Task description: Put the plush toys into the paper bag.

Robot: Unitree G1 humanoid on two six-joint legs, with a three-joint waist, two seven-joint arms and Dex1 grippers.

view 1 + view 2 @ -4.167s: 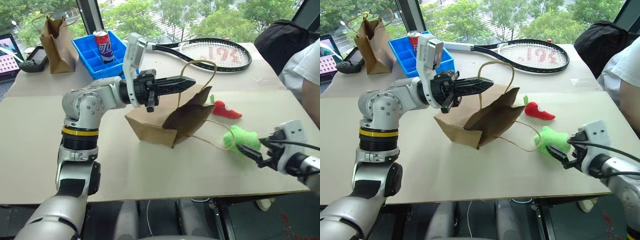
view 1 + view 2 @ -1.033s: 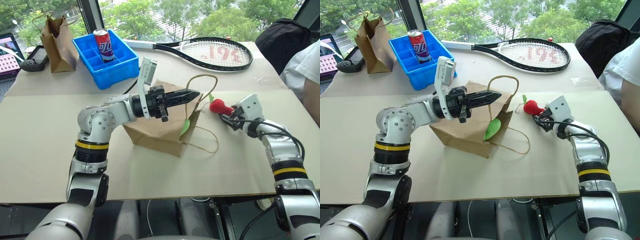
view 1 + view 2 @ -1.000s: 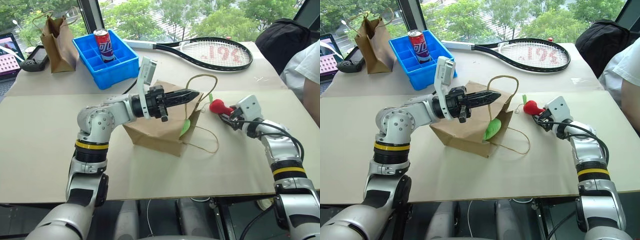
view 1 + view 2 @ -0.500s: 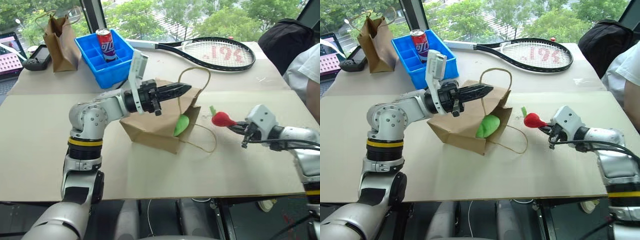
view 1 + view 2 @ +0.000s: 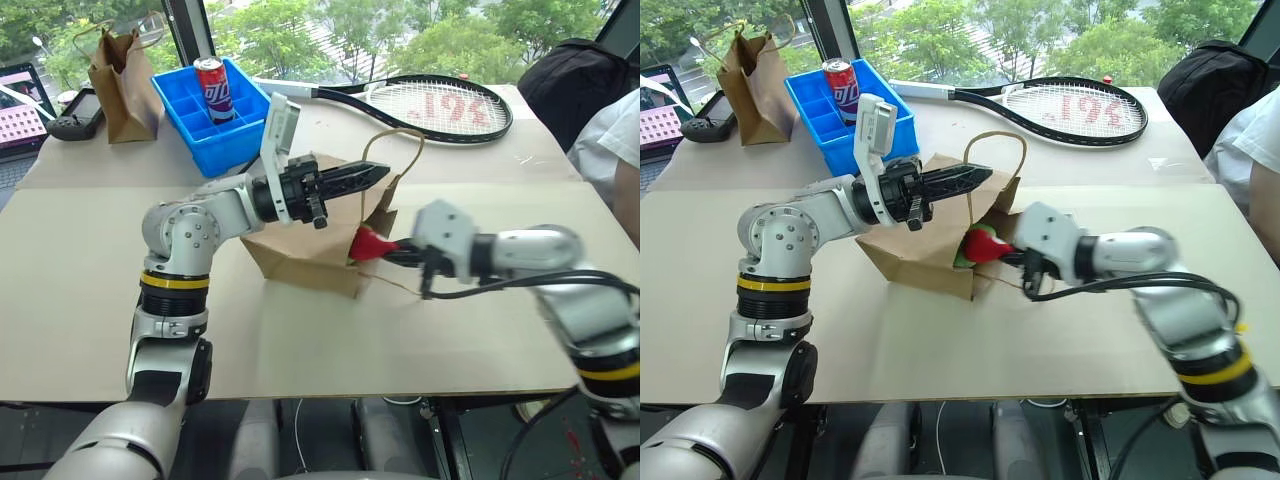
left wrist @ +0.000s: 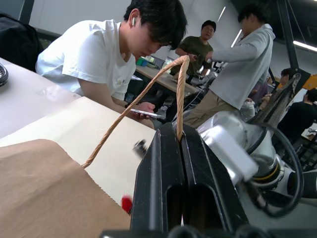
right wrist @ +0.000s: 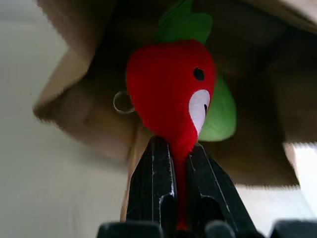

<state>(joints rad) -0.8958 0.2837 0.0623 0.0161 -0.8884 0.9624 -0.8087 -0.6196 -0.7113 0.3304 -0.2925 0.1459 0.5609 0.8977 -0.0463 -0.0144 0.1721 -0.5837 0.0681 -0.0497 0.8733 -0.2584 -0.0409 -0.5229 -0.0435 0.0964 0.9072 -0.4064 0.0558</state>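
Note:
The paper bag (image 5: 300, 255) lies on its side on the tan table, mouth toward my right arm. My left gripper (image 5: 375, 175) is shut on one cord handle (image 6: 148, 94), lifting the top edge of the mouth. My right gripper (image 5: 395, 250) is shut on the thin tail of the red chili plush toy (image 7: 173, 94) and holds it at the bag's mouth, green stem pointing inward. The rounded green plush toy (image 7: 220, 114) lies inside the bag behind the chili, partly hidden by it.
A blue compartment tray (image 5: 215, 140) with a soda can (image 5: 212, 77) stands behind the bag. A darker, narrower paper bag (image 5: 125, 85) is at the far left, a tennis racket (image 5: 440, 105) at the back. A person in white (image 5: 610, 140) sits at the right edge.
My right gripper has swung left with the red chili, from beside the bag on the table to the bag's mouth. The left gripper has kept its hold on the handle.

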